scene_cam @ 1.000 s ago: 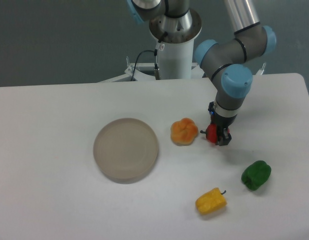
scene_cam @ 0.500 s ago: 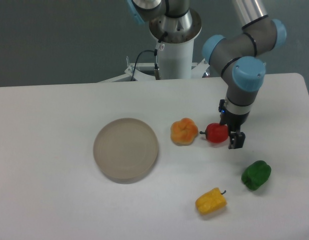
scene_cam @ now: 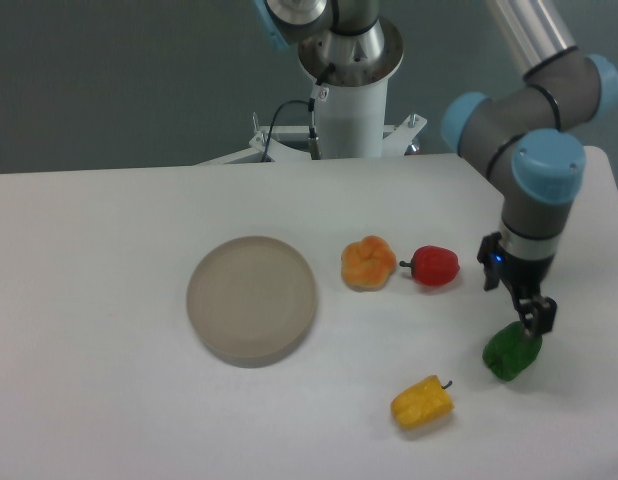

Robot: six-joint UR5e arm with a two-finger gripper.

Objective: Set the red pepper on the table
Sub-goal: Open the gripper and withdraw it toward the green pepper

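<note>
The red pepper [scene_cam: 435, 266] lies on its side on the white table [scene_cam: 109, 400], stem pointing left, just right of the orange pepper [scene_cam: 368, 263]. Nothing touches it. My gripper [scene_cam: 529, 312] hangs to the pepper's lower right, right over the top edge of the green pepper [scene_cam: 511, 351]. Its fingers [scene_cam: 541, 314] point down and hold nothing; they look open.
A round grey-beige plate [scene_cam: 252, 298] sits left of centre. A yellow pepper [scene_cam: 422, 402] lies near the front, left of the green one. The robot's base column [scene_cam: 347, 95] stands at the table's back edge.
The gripper let go of the red pepper, which stays on the table. The arm then swung right and toward the front, ending over the green pepper.
</note>
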